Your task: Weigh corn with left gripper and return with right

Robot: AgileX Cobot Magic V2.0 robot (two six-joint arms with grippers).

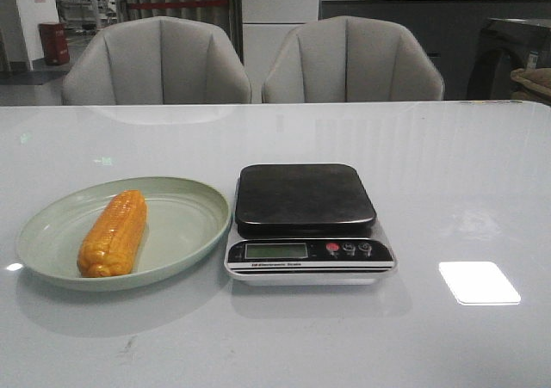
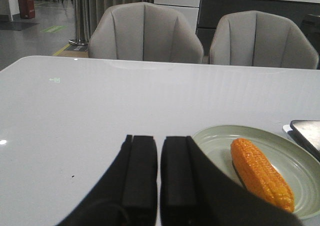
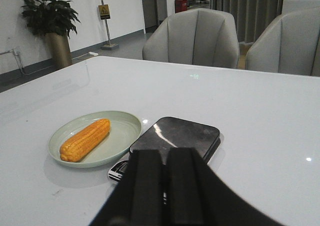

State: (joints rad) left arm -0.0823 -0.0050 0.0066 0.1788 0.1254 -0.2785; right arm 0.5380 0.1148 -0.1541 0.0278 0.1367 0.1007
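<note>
Corn: you are seeing the corn (image 1: pixel 113 234) lying lengthwise in the pale green plate (image 1: pixel 185 233), at nine o'clock of the scale (image 1: pixel 306 224).
Scale: its dark platform is sitting bare on the bench (image 1: pixel 430 336).
Left gripper: the left gripper (image 2: pixel 158 178) is hovering near the plate, jaws clenched on nothing.
Right gripper: the right gripper (image 3: pixel 163 186) is hanging back from the scale, jaws clenched, empty.

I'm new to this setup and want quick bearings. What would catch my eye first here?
The orange-yellow corn cob stands out, lying on the pale green plate at the table's left. Right beside the plate sits a kitchen scale with a bare dark platform. Both end effectors, left and right, show in the wrist views, closed and empty.
</note>
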